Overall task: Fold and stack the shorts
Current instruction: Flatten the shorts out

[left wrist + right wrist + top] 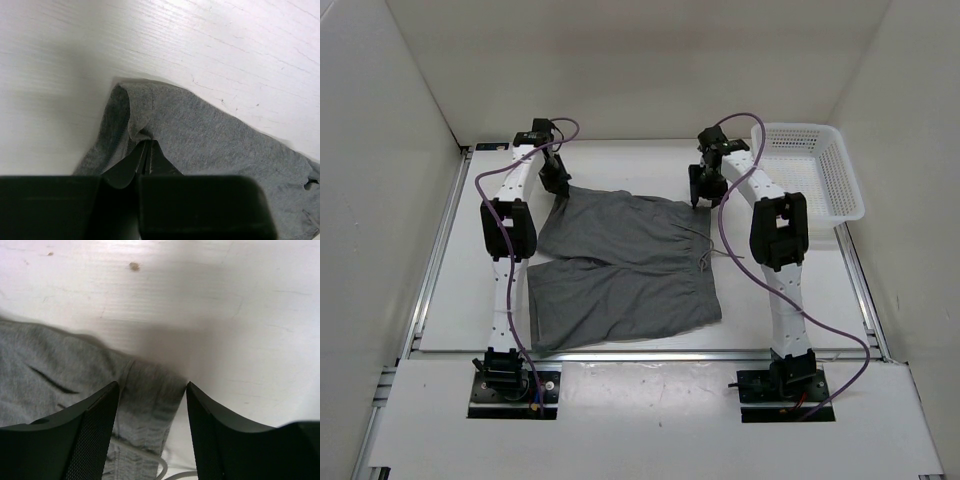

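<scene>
A: Where are the shorts (620, 265)?

B: Spread flat on the white desk (470, 290), with 1 far corner at each set of fingers. The 2 legs lie on the side of the left fingers (145, 160), and the waistband lies on the side of the right fingers (708, 195).

A: What are the left fingers doing?

B: They are pressed together and pinch a small ridge of grey cloth at the hem corner. The fabric puckers right at their tips.

A: And the right ones?

B: They are spread, 1 on each side of the ribbed waistband corner. Nothing is pinched.

A: Is anything else nearby?

B: A white mesh basket (820, 170) stands on the desk on the outer side of the right fingers, apart from the shorts. The drawstring (706, 260) trails off the waistband on the near side of those fingers.

A: What is hard to see?

B: In the left wrist view the black finger housing fills the bottom and covers the cloth under it. The right wrist view cuts the shorts off at the left and bottom edges. I cannot tell whether the right fingertips touch the desk.

A: How are the arms placed?

B: The left arm (505, 260) and the right arm (780, 270) both reach forward from their bases. Each is bent at the elbow, with the wrist tipped down at a far corner.
</scene>
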Robot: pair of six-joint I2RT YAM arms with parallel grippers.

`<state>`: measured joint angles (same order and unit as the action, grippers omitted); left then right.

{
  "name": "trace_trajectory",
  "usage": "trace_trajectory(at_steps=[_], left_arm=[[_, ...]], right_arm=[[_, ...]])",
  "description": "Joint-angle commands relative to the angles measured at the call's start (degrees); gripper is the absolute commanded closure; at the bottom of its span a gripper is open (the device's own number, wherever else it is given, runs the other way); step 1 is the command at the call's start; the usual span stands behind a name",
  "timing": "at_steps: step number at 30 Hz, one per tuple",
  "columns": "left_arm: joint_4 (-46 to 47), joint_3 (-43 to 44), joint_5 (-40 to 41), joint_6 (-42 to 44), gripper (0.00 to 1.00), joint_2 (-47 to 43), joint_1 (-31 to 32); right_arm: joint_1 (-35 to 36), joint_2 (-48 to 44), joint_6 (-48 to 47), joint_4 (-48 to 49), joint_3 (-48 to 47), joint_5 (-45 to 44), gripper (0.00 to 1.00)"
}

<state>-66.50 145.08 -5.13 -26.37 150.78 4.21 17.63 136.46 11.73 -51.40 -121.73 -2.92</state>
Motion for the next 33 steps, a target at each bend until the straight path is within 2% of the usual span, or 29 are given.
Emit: trace_trajectory(at_steps=[1, 4, 6, 7, 11, 12, 14, 15, 16, 19, 26, 33], left_arm=[[1.55, 0.13, -1.38, 0.35, 0.89, -1.81, 0.19], [1.55, 0.12, -1.38, 0.35, 0.89, -2.85, 0.19], [2.07, 0.12, -1.38, 0.35, 0.89, -2.86, 0.19], [2.08, 0.12, -1.38, 0.35, 0.89, -3.38, 0.19], [2.08, -0.40, -1.38, 0.88, 0.89, -3.91, -0.34], [2.08, -0.93, -1.38, 0.88, 0.89, -3.91, -0.34], [2.08, -0.93, -1.38, 0.88, 0.89, -4.44, -0.34], [2.60, -0.93, -1.38, 0.88, 0.89, -4.44, -0.34], [2.60, -0.93, -1.38, 1.49, 0.89, -5.05, -0.34], [2.60, -0.15, 0.11, 2.02, 0.89, -5.06, -0.34], [2.60, 3.81, -0.94, 3.08, 0.89, -6.20, -2.80], [3.66, 4.95, -1.47, 3.61, 0.89, -8.05, -3.42]], right_arm=[[-0.49, 0.65, -1.00, -1.07, -2.37, -1.30, 0.39], [-0.49, 0.03, -2.84, -1.07, -1.84, -1.92, 0.34], [-0.49, 0.03, -3.46, -1.07, -1.31, -3.58, 0.26], [-0.49, 0.03, -3.99, -1.07, -0.71, -4.20, 0.17], [-0.49, 1.17, -5.22, -0.47, -0.70, -2.99, 0.16], [-0.49, 1.17, -5.22, 0.32, -0.70, -2.01, 0.20], [-0.49, 1.69, -5.22, 1.38, 0.00, 0.79, 0.43], [-0.49, 1.09, -5.22, 2.78, 0.53, 1.50, 0.55], [-0.49, 0.48, -4.35, 4.01, 2.53, 1.51, 0.79], [-0.49, -0.58, -3.21, 5.78, 3.17, 0.73, 0.99], [-0.49, -2.34, -3.20, 6.31, -2.54, -1.30, 1.00], [-0.49, -2.87, -3.11, 6.31, -3.86, -1.30, 1.00]])
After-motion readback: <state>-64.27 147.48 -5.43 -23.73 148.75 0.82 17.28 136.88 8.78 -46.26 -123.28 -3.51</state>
